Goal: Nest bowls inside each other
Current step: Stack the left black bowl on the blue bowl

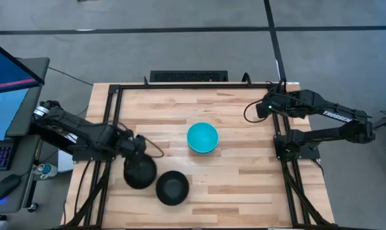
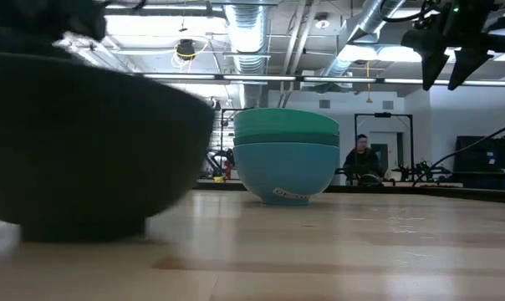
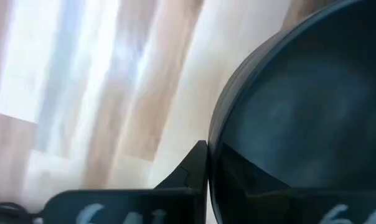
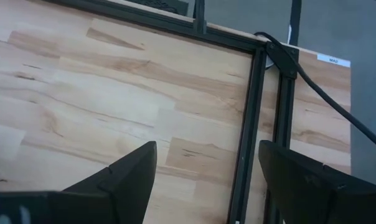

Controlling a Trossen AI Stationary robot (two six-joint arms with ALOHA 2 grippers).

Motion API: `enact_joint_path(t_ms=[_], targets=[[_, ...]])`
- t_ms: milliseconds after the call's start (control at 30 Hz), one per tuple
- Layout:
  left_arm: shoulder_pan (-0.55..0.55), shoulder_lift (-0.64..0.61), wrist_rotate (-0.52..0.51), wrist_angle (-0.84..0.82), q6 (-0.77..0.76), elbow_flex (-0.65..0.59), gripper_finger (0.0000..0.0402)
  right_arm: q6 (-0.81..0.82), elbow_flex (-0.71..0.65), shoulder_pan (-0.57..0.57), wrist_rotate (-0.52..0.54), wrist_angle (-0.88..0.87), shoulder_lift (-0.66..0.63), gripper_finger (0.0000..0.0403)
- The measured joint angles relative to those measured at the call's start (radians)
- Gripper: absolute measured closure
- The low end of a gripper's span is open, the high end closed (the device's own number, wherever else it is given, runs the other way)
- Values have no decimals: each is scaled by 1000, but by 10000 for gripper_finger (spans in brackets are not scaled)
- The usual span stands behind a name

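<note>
A black bowl [image 1: 140, 174] sits near the table's left near corner, with my left gripper [image 1: 137, 156] shut on its far rim. A second black bowl [image 1: 172, 187] rests on its base just to the right of it, untouched. A stack of teal and light-blue bowls [image 1: 202, 138] [image 2: 286, 157] stands nested on the table's middle. One black bowl [image 2: 85, 142] fills the left of the low view; which one, I cannot tell. My right gripper [image 1: 262, 106] [image 2: 449, 63] [image 4: 206, 180] hangs open above the far right corner, touching nothing. My left gripper holds the black bowl by its rim [image 3: 214, 155] on the side facing the arm. One finger [image 3: 189, 167] lies against the outside of the wall; the other appears to reach inside the bowl. It comes slanting down from the table's left. Whether the bowl is clear of the table, I cannot tell.
A black metal frame [image 1: 110, 121] [image 4: 247, 124] runs along the table's left, far and right sides. Bare wood [image 1: 244, 179] lies between the teal stack and the right frame rail. A person [image 2: 363, 159] sits in the room far behind the table.
</note>
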Motion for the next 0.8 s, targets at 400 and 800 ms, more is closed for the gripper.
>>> enact_joint_path(t_ms=[400,800], targets=[[240,443,-55,-253,394,653,401,-1,0,0,-12,-2,0,97],[506,954,11,-353,788,1405,401,88,0,150,-11,-40,-86,97]])
